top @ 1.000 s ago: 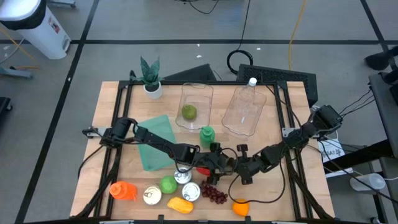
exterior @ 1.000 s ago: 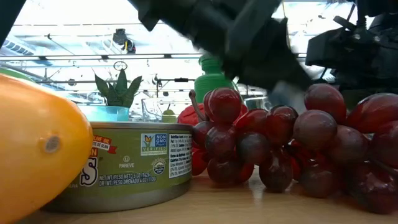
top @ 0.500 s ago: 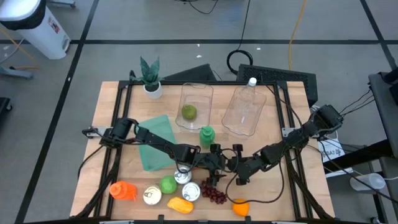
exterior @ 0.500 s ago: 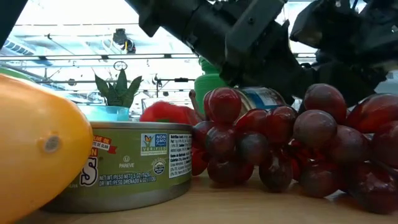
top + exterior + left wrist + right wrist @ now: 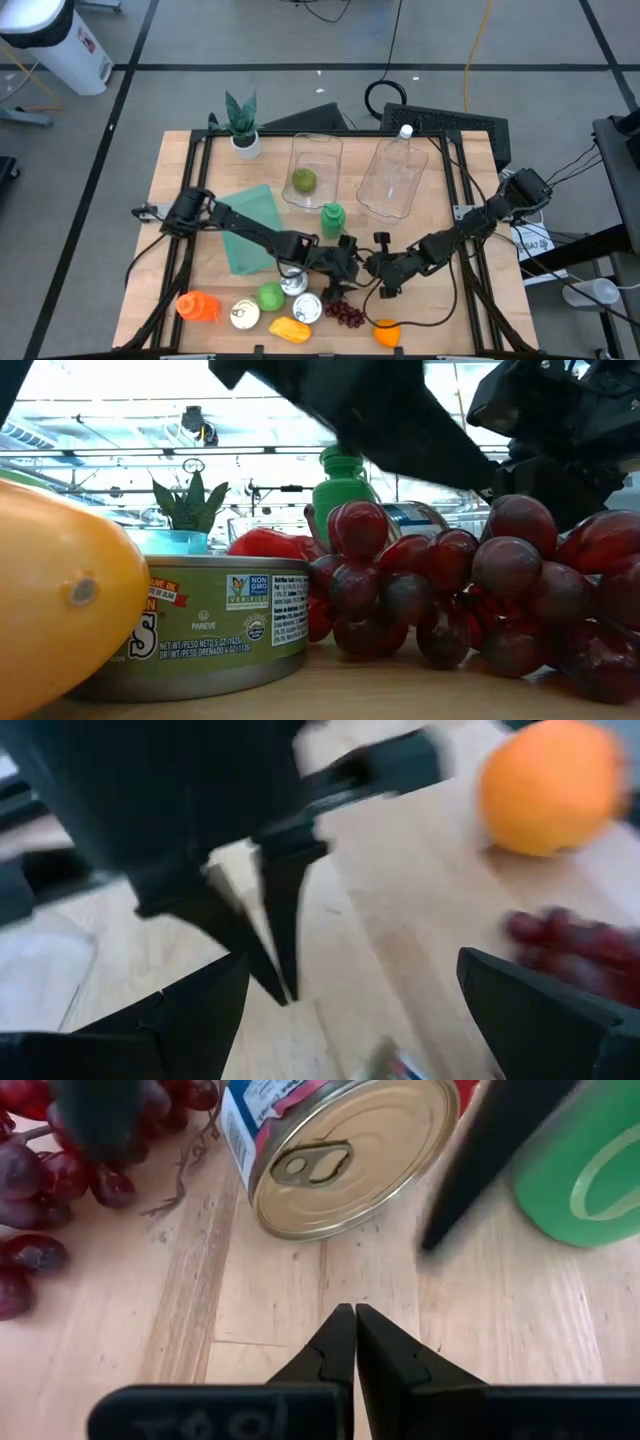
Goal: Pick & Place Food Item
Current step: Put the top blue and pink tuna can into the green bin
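Here the left gripper, jaws wide apart, hovers just beside the grapes; centre it over the bunch before closing, clear of the right gripper, jaws together.

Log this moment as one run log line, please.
left gripper: open, empty, beside the grapes | right gripper: shut, empty, facing tipped can | green bottle: upright
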Action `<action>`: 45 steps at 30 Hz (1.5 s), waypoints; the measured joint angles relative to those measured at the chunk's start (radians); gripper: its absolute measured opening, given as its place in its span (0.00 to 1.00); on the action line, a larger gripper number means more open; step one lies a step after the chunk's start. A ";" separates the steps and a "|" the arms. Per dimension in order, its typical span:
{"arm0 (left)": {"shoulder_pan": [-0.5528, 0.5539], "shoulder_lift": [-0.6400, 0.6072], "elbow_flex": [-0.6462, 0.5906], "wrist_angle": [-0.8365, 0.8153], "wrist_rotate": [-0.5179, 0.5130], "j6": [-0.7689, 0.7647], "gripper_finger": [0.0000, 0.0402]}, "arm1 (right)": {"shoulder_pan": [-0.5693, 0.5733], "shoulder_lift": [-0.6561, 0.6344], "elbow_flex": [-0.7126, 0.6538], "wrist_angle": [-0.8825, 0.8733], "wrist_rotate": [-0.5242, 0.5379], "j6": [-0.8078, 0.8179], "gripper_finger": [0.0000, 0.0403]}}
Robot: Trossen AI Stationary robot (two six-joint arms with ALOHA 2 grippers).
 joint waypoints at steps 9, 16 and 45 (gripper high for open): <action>0.009 -0.165 0.002 -0.243 0.165 0.255 0.91 | 0.008 0.000 -0.001 0.001 -0.001 -0.001 0.01; 0.011 -0.141 0.000 -0.308 0.167 0.412 0.91 | 0.008 0.001 -0.002 0.006 -0.001 -0.003 0.01; 0.049 0.034 -0.001 -0.230 0.225 0.445 0.84 | 0.008 0.002 -0.002 0.014 0.000 -0.011 0.01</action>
